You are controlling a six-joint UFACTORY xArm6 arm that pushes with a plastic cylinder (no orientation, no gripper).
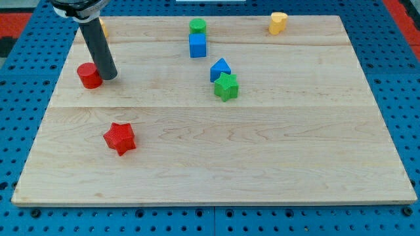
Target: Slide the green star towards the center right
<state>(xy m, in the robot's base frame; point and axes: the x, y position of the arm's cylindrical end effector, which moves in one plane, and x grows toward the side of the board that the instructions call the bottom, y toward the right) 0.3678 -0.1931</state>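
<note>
No writing shows anywhere. My tip [109, 77] has no jaws to open or close and rests at the upper left of the pale wooden board [262, 164], touching the red cylinder [89, 75]. The ridged green star [226, 86] lies just above centre, touching the blue triangular block [220, 68]. Farther up stand a blue cube [197, 45] and green cylinder [197, 26]; a red star [119, 137] sits lower left, a yellow block [278, 22] at top right

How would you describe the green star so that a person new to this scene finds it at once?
On the wooden board, look slightly above the middle, just to the view's right of centre. There the green star touches the blue triangular block above it. It is ridged and star-shaped, unlike the rounder green block at the top edge.
</note>
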